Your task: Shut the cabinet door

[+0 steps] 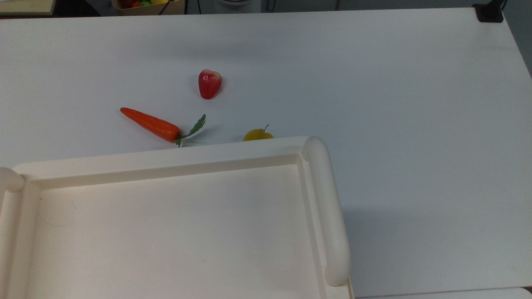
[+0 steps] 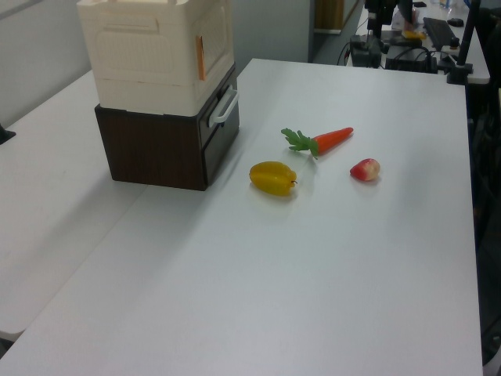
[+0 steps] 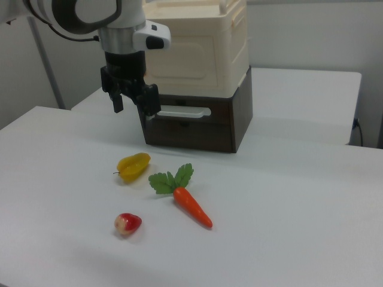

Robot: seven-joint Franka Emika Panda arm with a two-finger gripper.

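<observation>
The big cream cabinet (image 3: 197, 45) sits on a dark brown box (image 3: 197, 122) on the white table (image 3: 287, 209), and its door (image 3: 185, 51) looks flat against its front, though the edge is hard to see. In the right view the gripper (image 3: 133, 101) hangs in the air just left of the box's white handle (image 3: 182, 112), with its two fingers (image 3: 117, 98) apart and nothing between them. A yellow fruit (image 3: 133, 166), a carrot (image 3: 191, 206) and a little red fruit (image 3: 127, 223) lie on the table in front, each apart from the others.
</observation>
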